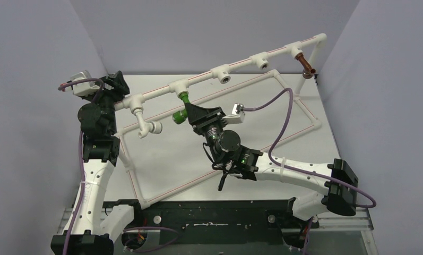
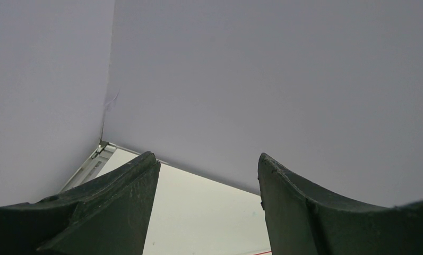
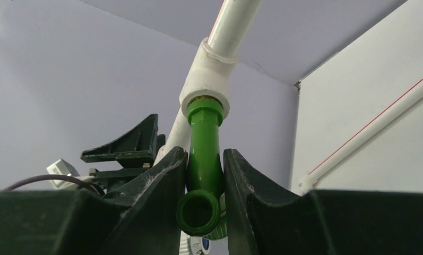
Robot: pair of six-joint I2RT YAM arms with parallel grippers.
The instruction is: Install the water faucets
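grey-violet walls on three sides; pale worktop [image 1: 172, 159] below, carrying a white pipe frame [image 1: 296, 106] marked with thin red stripes.

- upper rail [image 1: 243, 65]: slants from left near side up to far right, fitted with white tee sockets along its length.
- green faucet [image 3: 204, 143]: top end seated in a tee socket [image 3: 209, 79] of the upper rail, left of the rail's middle; hangs downward, round spout mouth turned toward the right wrist camera.
- right end effector [image 3: 205, 159]: clenched on the green faucet, one finger pressed against each side of its body.
- reddish-brown faucet [image 1: 306, 62]: hangs from the tee at the far right end of the rail, well apart from both arms.
- left end effector [image 2: 206, 164]: released, fingers spread wide, only wall and a strip of worktop seen through the gap; sits near the left end of the rail in the top view; contact with the pipe cannot be told.
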